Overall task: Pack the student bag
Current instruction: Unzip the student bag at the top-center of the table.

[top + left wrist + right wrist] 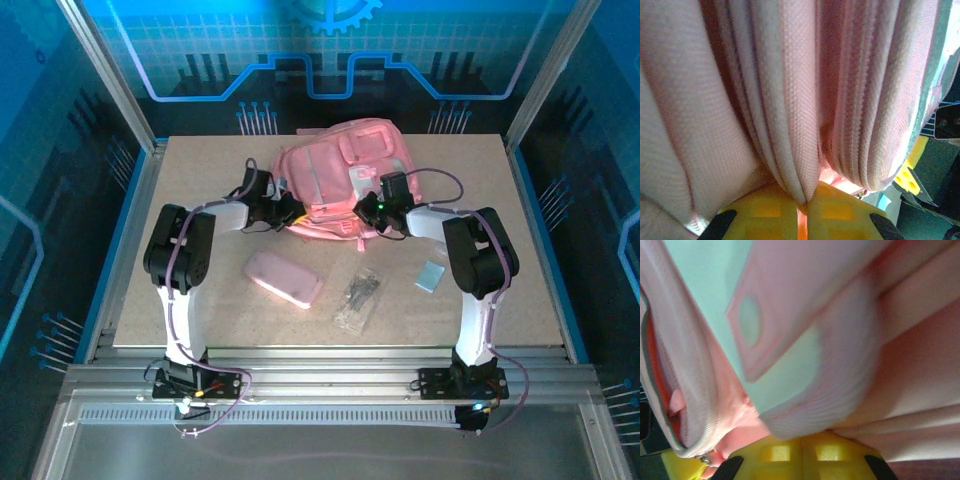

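My left hand (pixel 804 202) is pinched shut on a fold of the student bag (pixel 335 180), which lies by the middle of the far edge of the bench (pixel 540 260), while my right hand (pixel 801 442) is closed tight against its near right corner, gripping fabric or not I cannot tell.

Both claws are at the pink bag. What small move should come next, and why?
Probably lift both claws a little and draw them apart, to open the bag. The left claw pinches a fold of the student bag, the right claw is shut on its near edge too, and the pencil case lies outside.
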Tool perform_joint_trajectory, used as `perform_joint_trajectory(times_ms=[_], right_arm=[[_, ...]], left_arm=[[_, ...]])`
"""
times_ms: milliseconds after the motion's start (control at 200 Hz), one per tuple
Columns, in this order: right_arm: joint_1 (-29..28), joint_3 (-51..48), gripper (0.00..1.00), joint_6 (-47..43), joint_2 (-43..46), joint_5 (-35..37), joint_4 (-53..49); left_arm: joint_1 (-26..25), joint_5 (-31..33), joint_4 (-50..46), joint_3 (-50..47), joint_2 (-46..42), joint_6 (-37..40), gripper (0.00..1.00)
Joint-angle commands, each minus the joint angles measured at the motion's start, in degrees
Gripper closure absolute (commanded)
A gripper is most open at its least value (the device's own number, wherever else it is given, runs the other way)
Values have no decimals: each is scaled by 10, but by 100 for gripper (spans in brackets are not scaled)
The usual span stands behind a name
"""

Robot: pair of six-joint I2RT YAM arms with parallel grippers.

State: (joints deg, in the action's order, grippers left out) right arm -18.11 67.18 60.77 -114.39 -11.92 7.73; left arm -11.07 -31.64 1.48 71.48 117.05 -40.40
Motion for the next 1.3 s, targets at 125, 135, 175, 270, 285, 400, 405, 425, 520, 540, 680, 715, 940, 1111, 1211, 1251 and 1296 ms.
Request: perform_joint_trajectory(times_ms=[125,135,175,270,285,400,405,425,520,540,680,715,940,1111,1211,1251,1296], right_arm=[[37,-24,91,-7,8,35,-20],[37,-25,89,-6,10,31,-18],[34,-30,78,-5,23,24,-12],[31,-54,50,-1,60,24,1],[31,-58,48,0,66,24,4],[35,-58,36,-1,83,29,-5],[35,-57,36,-2,83,30,-5],[35,-52,35,-2,80,31,-10],[35,-24,31,0,55,56,-46],[34,-20,31,3,47,63,-46],[36,24,38,29,-24,61,-37],[36,34,52,32,-36,64,-35],[55,-27,100,41,7,123,10],[81,-66,100,27,50,107,19],[87,-74,100,24,64,93,18],[88,-75,100,25,68,88,19],[88,-78,100,26,71,85,19]], left_arm=[[26,-31,17,-18,-41,-45,100],[24,-32,22,-20,-42,-50,100],[15,-35,40,-32,-47,-69,100],[-4,-33,76,-55,-56,-108,100],[-6,-34,82,-59,-57,-116,100],[-19,-35,138,-85,-60,-169,100],[-19,-34,139,-86,-61,-171,100],[-21,-33,146,-89,-62,-177,100],[-29,-33,168,-97,-67,-193,100],[-31,-34,170,-97,-68,-194,100],[-38,-41,160,-89,-78,-182,100],[-38,-44,161,-88,-81,-181,100],[-12,-28,95,-83,-107,-133,100],[49,4,31,-83,-100,-78,100],[84,11,27,-89,-97,-70,100],[95,15,27,-90,-97,-71,100],[104,17,29,-91,-98,-73,100]])
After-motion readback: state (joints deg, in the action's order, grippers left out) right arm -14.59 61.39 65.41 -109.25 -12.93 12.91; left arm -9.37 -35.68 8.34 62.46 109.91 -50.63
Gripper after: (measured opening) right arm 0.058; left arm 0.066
